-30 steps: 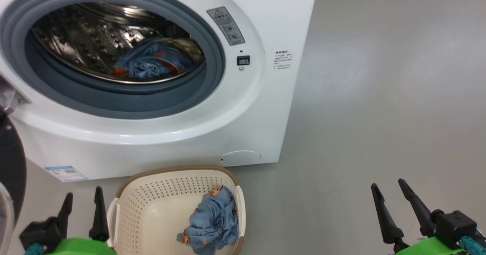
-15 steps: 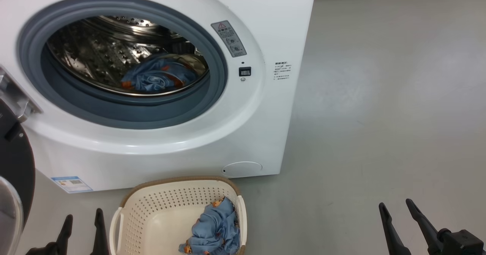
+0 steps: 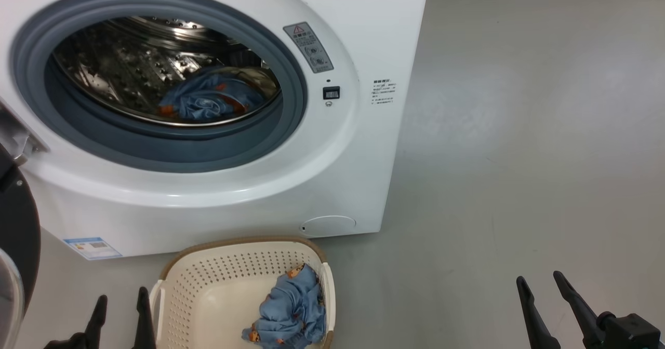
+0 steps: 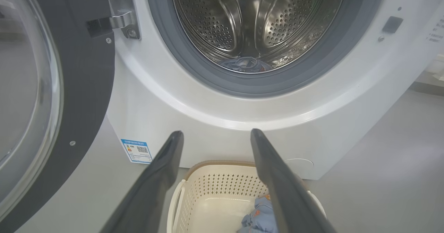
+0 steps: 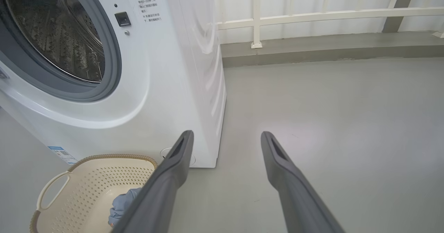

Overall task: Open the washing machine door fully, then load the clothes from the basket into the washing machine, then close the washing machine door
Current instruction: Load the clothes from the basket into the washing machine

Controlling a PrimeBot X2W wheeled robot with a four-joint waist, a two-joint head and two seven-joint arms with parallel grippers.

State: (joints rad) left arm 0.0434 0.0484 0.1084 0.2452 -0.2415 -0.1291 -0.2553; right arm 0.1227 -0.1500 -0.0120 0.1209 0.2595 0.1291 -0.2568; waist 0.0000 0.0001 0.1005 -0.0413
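- Left fingers [image 4: 161, 172] stand spread apart and empty, just beside the cream perforated plastic basket [image 3: 208, 286]; right fingers [image 5: 170, 181] are also apart, over the grey floor [image 3: 519, 157].
- One blue bear-print garment [image 3: 291, 312] lies in the basket; another blue garment [image 3: 208, 99] lies in the steel drum [image 3: 119, 68] of the white front-loading washing machine [image 3: 337, 172].
- The round black-rimmed glass door [image 4: 86, 87] stands open at the left.

Light is bright, even and diffuse; shadows are faint, with one soft band on the floor [image 3: 415, 193] beside the washer [image 3: 363, 37]; a pale patch of sheen lies on the floor further out; a long glossy highlight runs along the washer's lower curve; the drum [image 3: 130, 63] glints with broken reflections; the door [image 4: 31, 87] glass mirrors pale grey; the head view is slightly blurred at its left edge; both wrist views bow straight lines near their edges, and the near fingers [image 5: 173, 177] look soft.
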